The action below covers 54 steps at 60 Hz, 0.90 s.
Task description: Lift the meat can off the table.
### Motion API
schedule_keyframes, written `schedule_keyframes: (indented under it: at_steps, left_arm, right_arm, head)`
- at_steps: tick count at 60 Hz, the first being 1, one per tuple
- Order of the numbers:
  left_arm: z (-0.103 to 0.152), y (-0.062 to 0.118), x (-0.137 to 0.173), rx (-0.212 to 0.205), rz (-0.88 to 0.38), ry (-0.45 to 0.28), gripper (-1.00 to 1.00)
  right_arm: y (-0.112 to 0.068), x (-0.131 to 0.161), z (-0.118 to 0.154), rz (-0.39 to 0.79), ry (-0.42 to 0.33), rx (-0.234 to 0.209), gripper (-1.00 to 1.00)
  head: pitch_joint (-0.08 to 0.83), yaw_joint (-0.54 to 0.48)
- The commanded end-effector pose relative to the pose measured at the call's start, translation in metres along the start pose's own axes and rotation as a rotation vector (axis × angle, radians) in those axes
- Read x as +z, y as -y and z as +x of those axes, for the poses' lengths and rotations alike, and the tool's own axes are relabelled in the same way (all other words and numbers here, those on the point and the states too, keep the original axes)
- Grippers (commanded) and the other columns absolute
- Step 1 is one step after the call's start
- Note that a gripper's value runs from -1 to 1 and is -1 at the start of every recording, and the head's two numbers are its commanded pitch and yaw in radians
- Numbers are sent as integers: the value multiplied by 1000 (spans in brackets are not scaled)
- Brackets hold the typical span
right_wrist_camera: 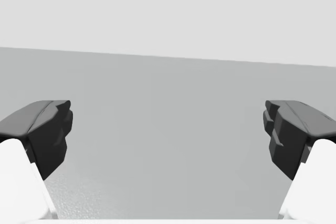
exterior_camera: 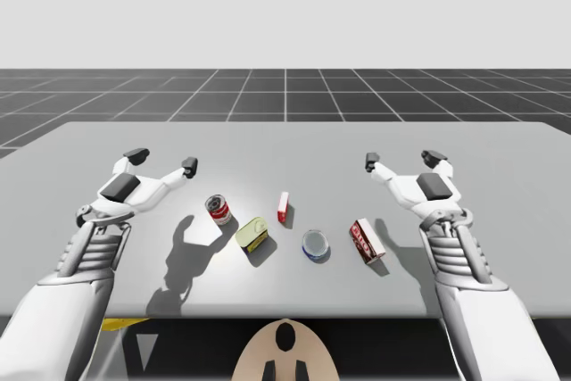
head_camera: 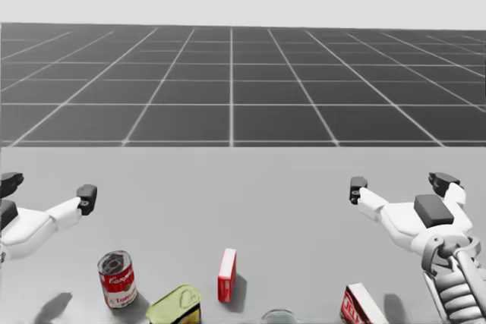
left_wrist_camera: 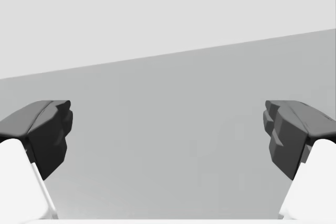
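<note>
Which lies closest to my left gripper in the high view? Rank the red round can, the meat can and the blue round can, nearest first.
1. red round can, left end of the row, closest to the left gripper
2. meat can, next along
3. blue round can, right of middle

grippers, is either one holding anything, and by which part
Nothing is held. My left gripper and right gripper are both open and empty above the table; the meat can lies on it, apart from both.

Tight row, open beyond
A red can (exterior_camera: 218, 210) left and a small red box (exterior_camera: 283, 207) right (both close) flank the meat can (exterior_camera: 252, 234); the table's (exterior_camera: 294, 144) far half lies open.
</note>
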Motion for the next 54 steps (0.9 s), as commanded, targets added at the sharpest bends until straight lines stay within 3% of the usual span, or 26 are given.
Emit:
schedule_keyframes:
  at_steps: [1,25,38,54]
  left_arm:
    - [0,0,0,-4,-3,3,-1000]
    - [4,0,1,9,-6,15,-1000]
    - [5,1,2,23,-14,15,-1000]
    - [24,9,15,57,-63,20,-1000]
  right_arm:
    - [0,-1,-1,-10,4,9,-1000]
    - [-2,0,0,-1,5,29,-1000]
    - [-2,1,1,7,10,35,-1000]
    - [-2,2,3,11,13,32,-1000]
  head:
    - [370,-41]
    - [637,68]
    - [699,169]
    - [723,169]
